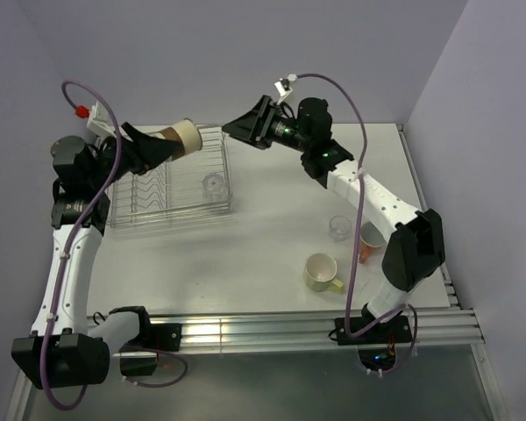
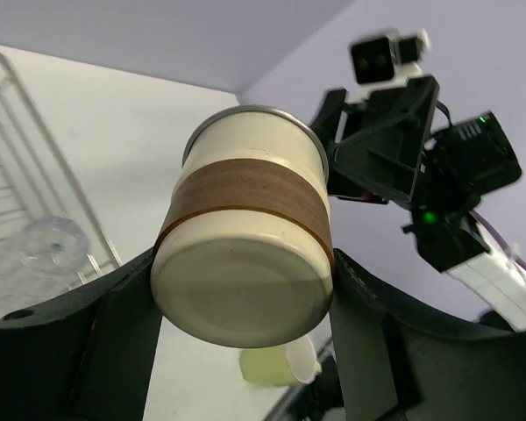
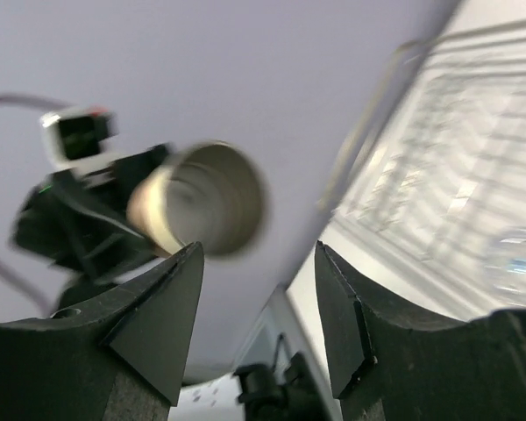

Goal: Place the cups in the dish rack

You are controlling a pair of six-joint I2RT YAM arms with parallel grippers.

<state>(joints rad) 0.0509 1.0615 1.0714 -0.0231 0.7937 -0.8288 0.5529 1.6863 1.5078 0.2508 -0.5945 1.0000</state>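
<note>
Nearest the arms: pale yellow-green mug [image 1: 320, 272], upright on the table [image 1: 272, 193], not yet loaded. Just beyond it, to the right: orange mug [image 1: 369, 241], partly hidden by the right arm, and a clear glass [image 1: 339, 228] close beside it, both awaiting pickup. Further back, left: dish rack [image 1: 167, 215], with a second clear glass [image 1: 213, 184] sitting on the flat wires at its right end, counted as loaded. Above the rack's far side: left gripper [image 1: 158, 147], clamped across the body of the brown cup [image 1: 186, 136], which lies on its side, mouth pointing right. It probably needs turning mouth-down before it is lowered onto the prongs. Farthest: right gripper [image 1: 244, 127], raised off the table, jaws spread and empty, facing the cup's mouth and close to it.
</note>
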